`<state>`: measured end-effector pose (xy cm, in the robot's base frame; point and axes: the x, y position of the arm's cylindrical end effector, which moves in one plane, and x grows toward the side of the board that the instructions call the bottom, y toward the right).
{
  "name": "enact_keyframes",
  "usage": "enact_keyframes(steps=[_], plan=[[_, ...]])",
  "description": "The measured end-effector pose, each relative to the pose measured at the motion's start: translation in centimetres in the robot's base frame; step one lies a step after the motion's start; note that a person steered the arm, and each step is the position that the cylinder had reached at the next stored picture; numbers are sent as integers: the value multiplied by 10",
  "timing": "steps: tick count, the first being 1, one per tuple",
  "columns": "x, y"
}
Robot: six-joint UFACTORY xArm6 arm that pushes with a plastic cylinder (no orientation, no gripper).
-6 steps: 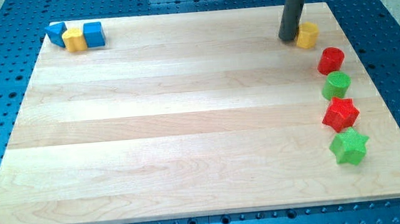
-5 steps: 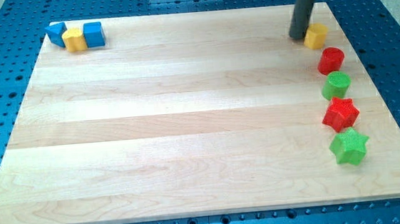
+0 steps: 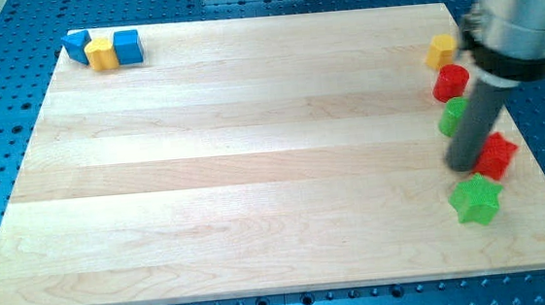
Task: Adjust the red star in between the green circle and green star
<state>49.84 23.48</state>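
The red star (image 3: 496,156) lies near the board's right edge, partly hidden by my rod. My tip (image 3: 464,166) touches the red star's left side. The green circle (image 3: 452,116) sits just above the tip, half hidden behind the rod. The green star (image 3: 476,200) lies just below the tip. The red star sits to the right of the line between the two green blocks.
A red circle (image 3: 450,82) and a yellow block (image 3: 441,51) stand above the green circle. A blue block (image 3: 76,44), a yellow block (image 3: 100,54) and a blue cube (image 3: 127,46) cluster at the view's top left. The wooden board (image 3: 253,154) sits on a blue perforated table.
My rod has swung from beside the yellow block at the top right down to the red star's left side. The red star has shifted right; the yellow block has moved slightly right.
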Motion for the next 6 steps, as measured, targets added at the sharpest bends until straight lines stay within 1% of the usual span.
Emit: enact_keyframes(steps=[1, 2, 3, 4, 5, 6], plan=[[0, -11], [0, -47], [19, -56], [65, -49], [73, -59], [119, -90]])
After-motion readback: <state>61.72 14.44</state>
